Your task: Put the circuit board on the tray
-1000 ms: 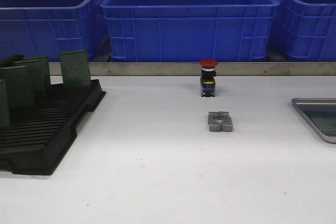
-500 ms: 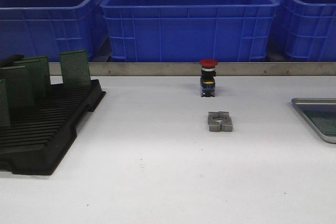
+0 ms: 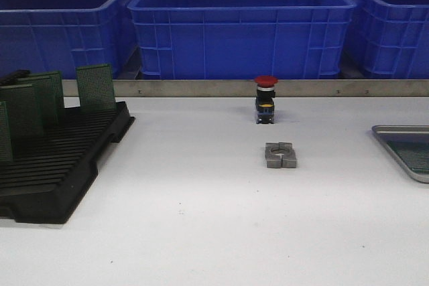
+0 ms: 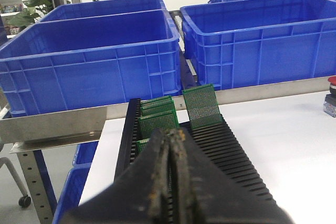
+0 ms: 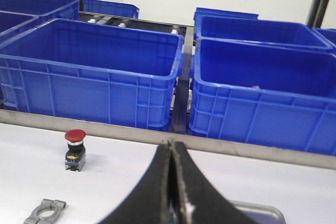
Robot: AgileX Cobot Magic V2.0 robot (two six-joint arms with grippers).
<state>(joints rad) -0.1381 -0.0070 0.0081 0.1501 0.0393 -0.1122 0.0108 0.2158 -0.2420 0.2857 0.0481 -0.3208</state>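
Observation:
Several green circuit boards (image 3: 95, 87) stand upright in a black slotted rack (image 3: 60, 172) at the table's left; they also show in the left wrist view (image 4: 202, 106). The silver-grey tray (image 3: 401, 147) lies at the right edge, cut off, with something green inside it; its rim shows in the right wrist view (image 5: 262, 212). My left gripper (image 4: 172, 136) is shut and empty, short of the near end of the rack. My right gripper (image 5: 171, 145) is shut and empty, above the table near the tray. Neither gripper shows in the front view.
A red-capped push button (image 3: 266, 99) stands mid-table at the back. A grey metal clamp block (image 3: 280, 155) lies in front of it. Blue plastic bins (image 3: 241, 25) line up behind a metal rail (image 3: 201, 88).

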